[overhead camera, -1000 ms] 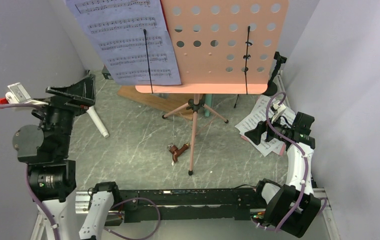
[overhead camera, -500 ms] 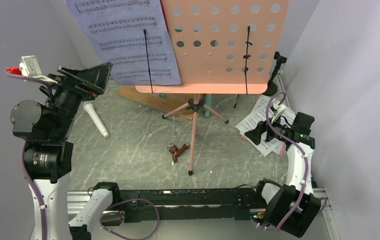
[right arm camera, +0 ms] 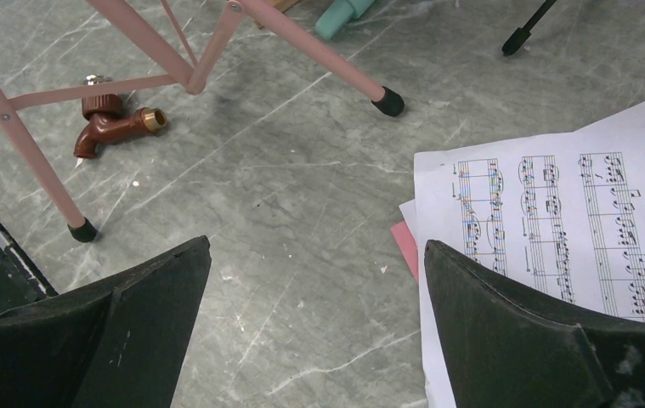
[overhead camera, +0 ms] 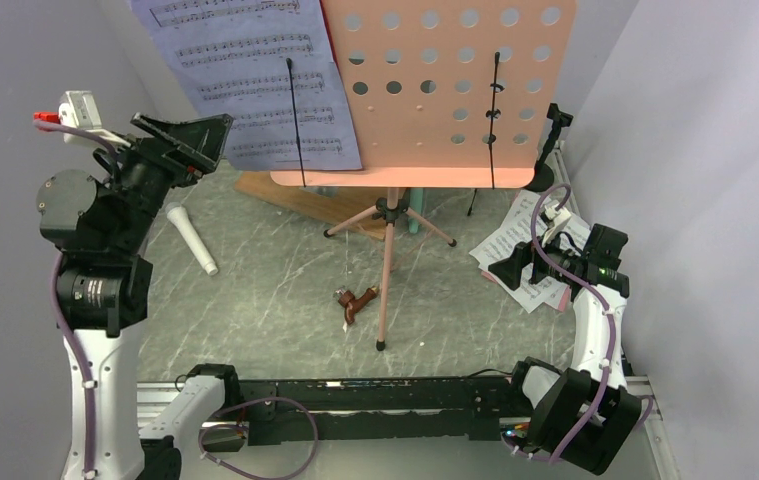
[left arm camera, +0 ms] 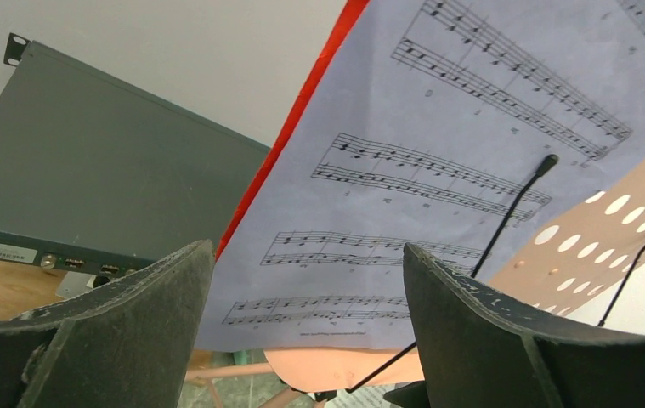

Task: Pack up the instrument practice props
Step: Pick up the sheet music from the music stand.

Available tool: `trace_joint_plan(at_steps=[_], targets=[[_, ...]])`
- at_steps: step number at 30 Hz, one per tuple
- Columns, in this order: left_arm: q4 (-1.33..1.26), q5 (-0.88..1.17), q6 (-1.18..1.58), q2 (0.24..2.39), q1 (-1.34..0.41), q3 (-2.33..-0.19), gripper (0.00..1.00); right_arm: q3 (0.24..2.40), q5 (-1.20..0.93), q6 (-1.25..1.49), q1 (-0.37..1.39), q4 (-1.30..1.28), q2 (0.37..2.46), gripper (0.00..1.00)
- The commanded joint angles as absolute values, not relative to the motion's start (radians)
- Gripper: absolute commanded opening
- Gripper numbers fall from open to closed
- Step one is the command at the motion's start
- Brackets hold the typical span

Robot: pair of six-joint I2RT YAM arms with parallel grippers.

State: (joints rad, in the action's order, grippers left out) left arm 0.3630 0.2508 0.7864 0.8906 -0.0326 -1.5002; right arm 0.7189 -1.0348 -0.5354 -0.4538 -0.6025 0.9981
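Note:
The pink perforated music desk (overhead camera: pixel 445 90) stands on pink tripod legs (overhead camera: pixel 387 270) at the back middle. A sheet-music page (overhead camera: pixel 255 80) with a red edge leans on its left half under a black wire. My left gripper (overhead camera: pixel 200 140) is raised beside that page's lower left corner, jaws open, the page (left arm camera: pixel 404 170) showing beyond them untouched. More pages (overhead camera: pixel 520 250) lie on the table at the right. My right gripper (overhead camera: pixel 508 268) hovers open at their left edge (right arm camera: pixel 557 204). A white microphone (overhead camera: pixel 192 238) lies at the left; a mint microphone's end (right arm camera: pixel 340 15) shows behind the tripod.
A black mic mount (overhead camera: pixel 555 125) stands at the back right by the wall. A small brown piece (overhead camera: pixel 357 300) lies beside the tripod's front leg. A big dark grey metal box (left arm camera: pixel 89 187) leans against the back wall over a wooden board (overhead camera: pixel 285 195).
My left arm has risen and swung back and right, bringing its gripper up to the page on the desk, jaws slightly narrower. The right arm has not moved.

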Motion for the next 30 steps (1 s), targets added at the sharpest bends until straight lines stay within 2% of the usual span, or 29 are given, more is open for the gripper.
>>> trace_joint_plan(at_steps=[1,13,20,25,30], targets=[[0.352,0.312,0.774,0.908,-0.034,-1.534,0.86,0.759,-1.066,-0.566,-0.451,-0.607,1.001,1.0],[0.327,0.336,0.785,0.919,-0.035,-1.522,0.84,0.761,-1.063,-0.566,-0.45,-0.609,1.0,1.0],[0.409,0.194,0.729,0.859,-0.035,-1.536,0.88,0.76,-1.066,-0.566,-0.45,-0.609,0.999,1.0],[0.435,0.206,0.724,0.852,-0.035,-1.56,0.82,0.759,-1.066,-0.565,-0.45,-0.607,1.0,1.0],[0.401,0.285,0.758,0.868,-0.034,-1.544,0.67,0.759,-1.063,-0.565,-0.451,-0.607,0.999,1.0]])
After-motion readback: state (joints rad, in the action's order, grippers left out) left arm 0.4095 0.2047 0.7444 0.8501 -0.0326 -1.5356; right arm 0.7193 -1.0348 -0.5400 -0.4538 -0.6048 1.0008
